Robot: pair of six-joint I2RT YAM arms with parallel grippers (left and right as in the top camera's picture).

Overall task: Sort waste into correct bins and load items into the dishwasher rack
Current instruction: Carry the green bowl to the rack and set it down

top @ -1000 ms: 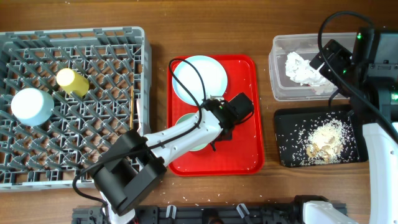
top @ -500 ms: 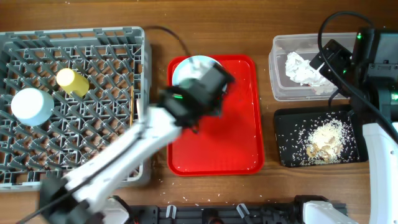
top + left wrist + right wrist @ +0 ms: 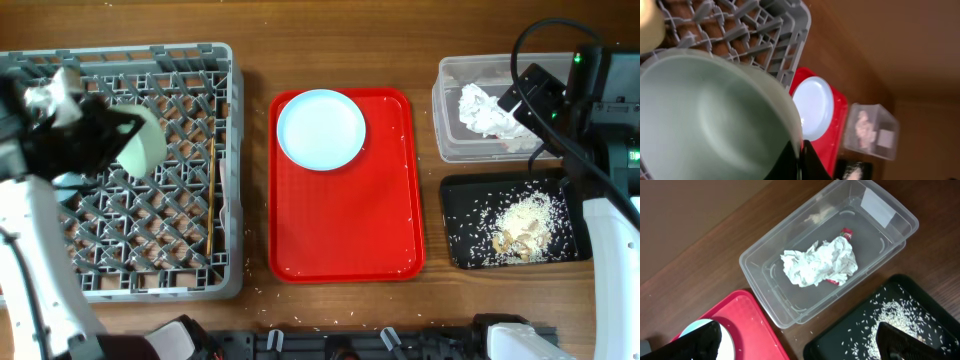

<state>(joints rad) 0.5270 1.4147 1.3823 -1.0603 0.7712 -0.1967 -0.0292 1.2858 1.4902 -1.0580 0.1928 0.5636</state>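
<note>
- Left arm (image 3: 20, 235) reaches over the left side of the grey rack (image 3: 180, 250); blurry from overhead.
- Left jaws clamped on the rim of the green bowl (image 3: 705, 115), one finger inside the wall and one outside.
- Green bowl is tilted on its side above the rack's left-middle area, empty inside. Cannot tell if it touches the pegs.
- Chopstick (image 3: 212, 190) lies in the rack along its right edge.
- Blue plate (image 3: 320, 128) sits flat in the top-left of the red tray (image 3: 350, 230), well apart from the rack.
- A few white grains are scattered on the red tray and on the table (image 3: 340, 40).
- Right arm (image 3: 612, 250) is at the right edge, its wrist above the clear tub (image 3: 765, 265).
- Right jaws apart, nothing between them, hanging above the clear tub.
- Crumpled paper (image 3: 820, 262) with a red strip lies in the middle of the clear tub.
- Beige food scraps (image 3: 520, 228) and rice grains lie in the black tray, just in front of the clear tub.
</note>
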